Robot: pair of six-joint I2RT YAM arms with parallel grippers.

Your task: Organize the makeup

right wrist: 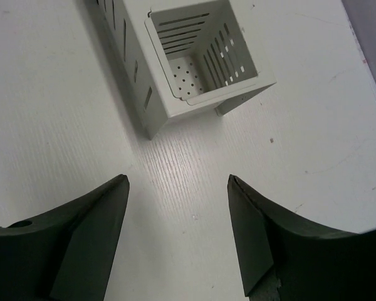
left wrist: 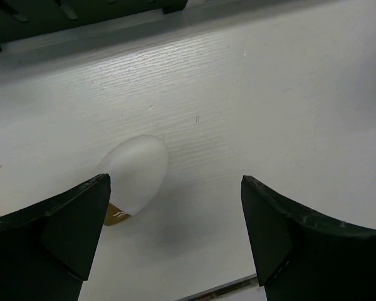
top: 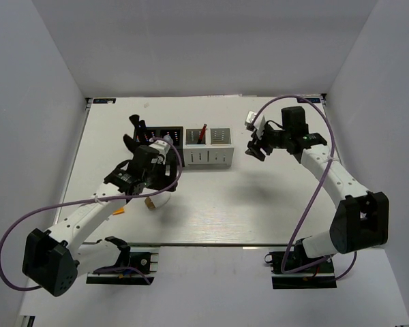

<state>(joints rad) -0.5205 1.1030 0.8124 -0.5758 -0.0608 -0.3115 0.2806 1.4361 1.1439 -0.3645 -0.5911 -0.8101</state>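
A white egg-shaped sponge (left wrist: 136,170) lies on the table beside the left fingertip of my open, empty left gripper (left wrist: 175,182). A brown band shows at one end of the sponge. From above, the sponge (top: 159,199) sits just below my left gripper (top: 157,184). Black brushes (top: 134,125) stand in the black organizer (top: 169,132). A red-and-black stick (top: 202,131) stands in the white organizer (top: 208,155). My right gripper (top: 255,149) is open and empty, hovering right of the white organizer (right wrist: 151,108); the right wrist view shows it (right wrist: 178,180) above bare table.
A small orange bit (top: 119,212) lies by the left forearm. The end compartment of the white organizer (right wrist: 235,88) holds nothing. The black organizer's edge (left wrist: 81,15) runs along the top of the left wrist view. Walls enclose the table (top: 259,204) on three sides.
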